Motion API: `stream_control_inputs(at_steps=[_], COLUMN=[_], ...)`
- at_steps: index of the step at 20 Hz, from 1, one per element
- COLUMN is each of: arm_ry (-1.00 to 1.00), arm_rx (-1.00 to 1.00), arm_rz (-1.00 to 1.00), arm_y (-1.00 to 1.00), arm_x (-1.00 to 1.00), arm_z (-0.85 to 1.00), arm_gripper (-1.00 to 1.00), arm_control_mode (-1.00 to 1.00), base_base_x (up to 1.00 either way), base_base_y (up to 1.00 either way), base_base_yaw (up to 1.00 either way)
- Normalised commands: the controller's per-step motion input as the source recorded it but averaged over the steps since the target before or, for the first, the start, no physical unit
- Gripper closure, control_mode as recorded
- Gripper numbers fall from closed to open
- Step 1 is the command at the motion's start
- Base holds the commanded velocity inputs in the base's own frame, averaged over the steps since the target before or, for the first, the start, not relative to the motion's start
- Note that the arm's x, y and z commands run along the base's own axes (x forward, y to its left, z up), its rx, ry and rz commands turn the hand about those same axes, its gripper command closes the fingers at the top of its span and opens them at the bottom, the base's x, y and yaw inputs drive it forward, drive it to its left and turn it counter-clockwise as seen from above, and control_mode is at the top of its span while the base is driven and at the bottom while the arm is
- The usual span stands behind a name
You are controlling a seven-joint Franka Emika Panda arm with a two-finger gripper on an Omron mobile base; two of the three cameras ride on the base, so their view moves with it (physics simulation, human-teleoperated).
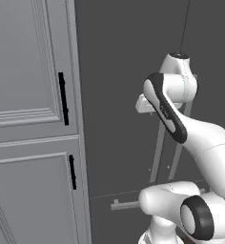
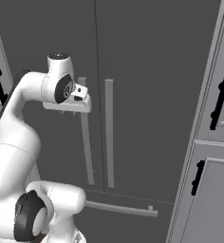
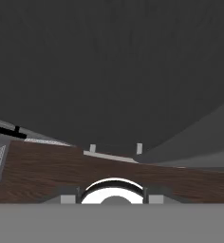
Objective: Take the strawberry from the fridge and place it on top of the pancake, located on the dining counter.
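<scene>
Kitchen wall: dark grey fridge (image 2: 147, 71), both doors shut, flanked by panelled cabinets (image 1: 28, 119). 2 bar handles (image 2: 109, 133) hang just beside and below the pincer (image 2: 71, 105), which is open wide and holds nothing. Strawberry presumably behind the doors, beyond the pincer. Risk: open fingers may not hook a handle; they may slide off.

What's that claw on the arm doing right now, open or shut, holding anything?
Gripper: open, right by the fridge's left door handle; it isn't gripping the handle.
</scene>
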Motion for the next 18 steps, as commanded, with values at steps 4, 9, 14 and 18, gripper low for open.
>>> stream_control_inputs(at_steps=[4, 9, 14, 18], arm_ry=[0.00, 0.00, 0.00, 0.00], arm_rx=[0.00, 0.00, 0.00, 0.00], arm_rz=[0.00, 0.00, 0.00, 0.00], arm_y=[0.00, 0.00, 0.00, 0.00], arm_x=[-0.01, 0.00, 0.00, 0.00], arm_z=[0.00, 0.00, 0.00, 0.00], arm_gripper=[-1.00, -1.00, -1.00, -1.00], arm_control_mode=[1.00, 1.00, 1.00, 1.00], base_base_x=[-0.20, -0.96, -0.38, 0.00], base_base_y=[0.00, -0.10, -0.42, -0.50], base_base_yaw=[0.00, 0.00, 0.00, 0.00])
